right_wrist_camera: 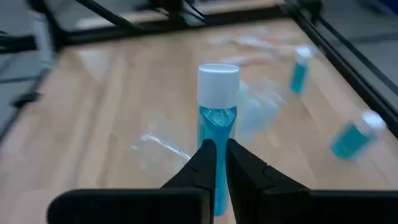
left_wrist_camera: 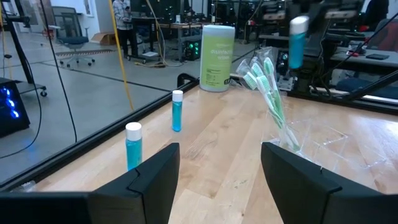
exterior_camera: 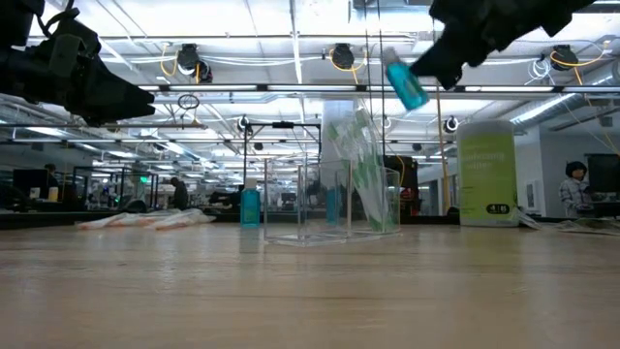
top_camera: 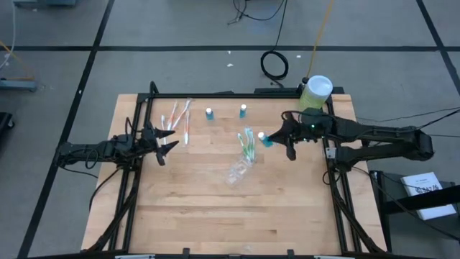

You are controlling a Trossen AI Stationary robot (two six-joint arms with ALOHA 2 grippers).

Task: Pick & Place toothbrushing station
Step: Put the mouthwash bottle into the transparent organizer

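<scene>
Clamped between your right gripper's [right_wrist_camera: 216,163] fingers, the blue tube [right_wrist_camera: 217,99] hung above the clear holder [top_camera: 240,170] near the table's [top_camera: 201,216] centre, your open left gripper [top_camera: 164,142] idle; best lowered slowly, upright.

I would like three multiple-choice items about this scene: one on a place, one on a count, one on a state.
1. Where are the green toothbrushes?
A. in the clear holder
B. by the pale-green canister
C. in the left gripper

2. How many blue tubes stand on the table?
A. none
B. two
C. four

3. What is the right gripper doing?
A. open, empty
B. resting on the table
C. shut on a blue tube

Key: 1 A, the brushes lean inside it. 2 B, two stand upright at the far side. 3 C, its fingers clamp the raised tube.
</scene>
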